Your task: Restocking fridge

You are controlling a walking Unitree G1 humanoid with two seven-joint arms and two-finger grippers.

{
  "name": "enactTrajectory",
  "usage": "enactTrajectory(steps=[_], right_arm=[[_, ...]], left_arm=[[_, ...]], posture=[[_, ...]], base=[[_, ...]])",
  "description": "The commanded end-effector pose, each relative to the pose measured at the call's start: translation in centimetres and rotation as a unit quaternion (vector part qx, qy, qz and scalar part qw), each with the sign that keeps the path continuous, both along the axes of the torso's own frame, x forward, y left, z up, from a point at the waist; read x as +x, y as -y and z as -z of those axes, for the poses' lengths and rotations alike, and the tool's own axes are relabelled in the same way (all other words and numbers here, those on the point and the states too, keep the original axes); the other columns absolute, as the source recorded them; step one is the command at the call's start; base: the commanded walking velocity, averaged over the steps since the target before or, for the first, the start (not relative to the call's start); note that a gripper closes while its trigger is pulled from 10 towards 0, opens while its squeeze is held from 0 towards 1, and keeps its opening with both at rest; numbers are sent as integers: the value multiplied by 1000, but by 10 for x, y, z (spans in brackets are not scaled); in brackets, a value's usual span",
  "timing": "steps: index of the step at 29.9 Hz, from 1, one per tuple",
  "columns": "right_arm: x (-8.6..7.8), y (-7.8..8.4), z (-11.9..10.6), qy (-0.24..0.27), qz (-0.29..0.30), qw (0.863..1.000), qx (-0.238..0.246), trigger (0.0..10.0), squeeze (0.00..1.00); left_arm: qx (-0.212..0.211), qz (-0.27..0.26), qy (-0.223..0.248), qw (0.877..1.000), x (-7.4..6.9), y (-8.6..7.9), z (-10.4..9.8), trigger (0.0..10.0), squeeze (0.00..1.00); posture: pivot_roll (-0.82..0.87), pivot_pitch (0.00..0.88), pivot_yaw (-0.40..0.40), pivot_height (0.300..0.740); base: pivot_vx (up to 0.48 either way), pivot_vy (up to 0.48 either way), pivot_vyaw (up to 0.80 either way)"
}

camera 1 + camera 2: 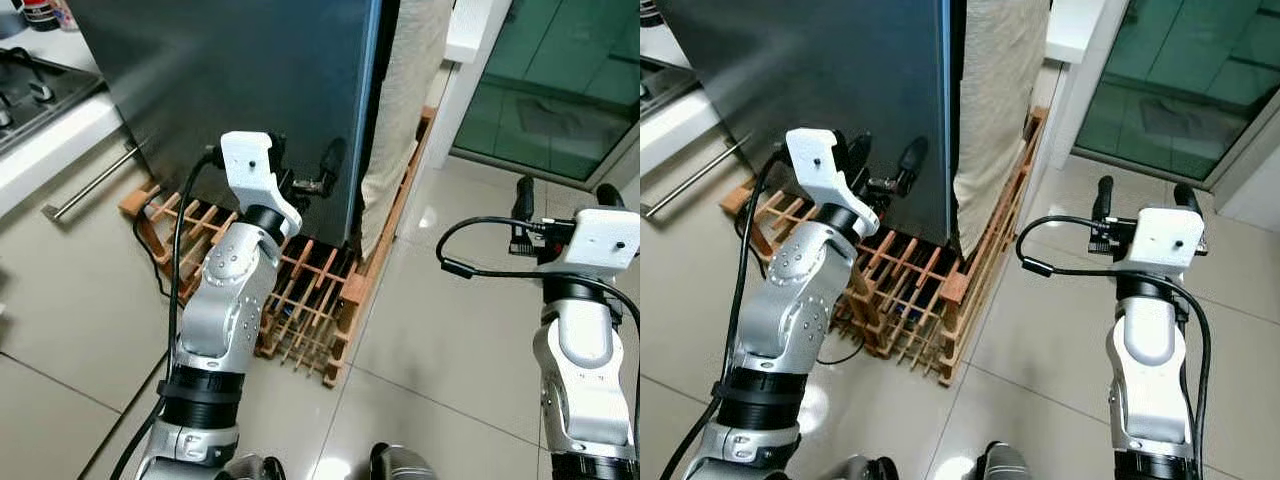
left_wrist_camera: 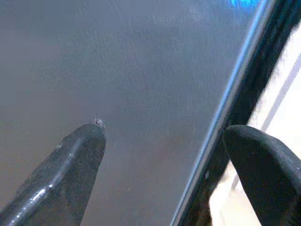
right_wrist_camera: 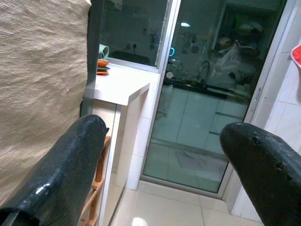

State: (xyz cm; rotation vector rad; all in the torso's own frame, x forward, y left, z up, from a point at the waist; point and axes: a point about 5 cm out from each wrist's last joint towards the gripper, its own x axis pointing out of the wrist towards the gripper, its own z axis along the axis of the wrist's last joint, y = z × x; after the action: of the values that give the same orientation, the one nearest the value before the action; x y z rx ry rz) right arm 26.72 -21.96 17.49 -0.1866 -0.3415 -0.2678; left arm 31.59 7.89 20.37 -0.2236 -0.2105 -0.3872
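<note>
The fridge stands right in front of me, its dark grey door closed. My left gripper is raised against the door's right side, open. In the left wrist view the two fingers straddle the door's right edge, one over the door face and one past the edge. A beige cloth hangs over the fridge's right side. My right gripper is held up over the floor tiles to the right of the fridge, open and holding nothing. It points toward a glass sliding door.
The fridge rests on a wooden slatted pallet that juts out over the tiled floor. A stove and a cabinet handle lie at the left. A white counter and the glass door are at the right.
</note>
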Motion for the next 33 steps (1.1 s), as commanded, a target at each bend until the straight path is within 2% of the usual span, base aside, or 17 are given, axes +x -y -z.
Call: enactTrajectory(steps=[1, 9, 12, 16, 18, 22, 25, 28, 33], right_arm=[[1, 0, 5, -14, 0, 1000, 6, 10000, 467], [8, -8, 4, -16, -14, 1000, 13, 10000, 471], [11, -13, 2, -15, -22, 1000, 10, 10000, 471], [13, -21, 3, -23, -45, 999, 7, 10000, 475], [13, -20, 3, -24, -49, 999, 4, 10000, 482], [19, -35, 2, -22, -68, 997, 8, 10000, 475], [22, -39, 4, -24, -76, 997, 2, 10000, 478], [25, -34, 7, -28, -69, 997, 6, 10000, 482], [25, -31, 11, -27, -51, 998, 14, 10000, 482]], left_arm=[[7, 0, 5, 1000, -3, 2, -2, 10000, 0], [14, -18, 3, 1000, -2, -8, 6, 10000, 0], [21, -26, 0, 999, 0, -18, 9, 10000, 0], [17, -21, -28, 999, 2, -30, 24, 10000, 0], [12, -15, -35, 999, 1, -28, 28, 10000, 0], [24, -30, -36, 999, 6, -40, 33, 10000, 0], [24, -28, -38, 999, 8, -37, 34, 10000, 0], [13, -27, -39, 999, 8, -30, 34, 10000, 0], [6, -2, -38, 999, 3, -21, 32, 10000, 0]], posture=[[-214, 117, 33, 732], [-191, 93, 16, 732], [-167, 96, 3, 732], [-163, 106, -22, 732], [-163, 106, -22, 732], [-178, 98, -37, 732], [-169, 87, -24, 732], [-161, 79, -7, 732], [-158, 72, 39, 732]], base=[[0, 0, 0], [0, 0, 0], [0, 0, 0], [0, 0, 0], [0, 0, 0], [0, 0, 0], [0, 0, 0], [0, 0, 0], [0, -472, 0]])
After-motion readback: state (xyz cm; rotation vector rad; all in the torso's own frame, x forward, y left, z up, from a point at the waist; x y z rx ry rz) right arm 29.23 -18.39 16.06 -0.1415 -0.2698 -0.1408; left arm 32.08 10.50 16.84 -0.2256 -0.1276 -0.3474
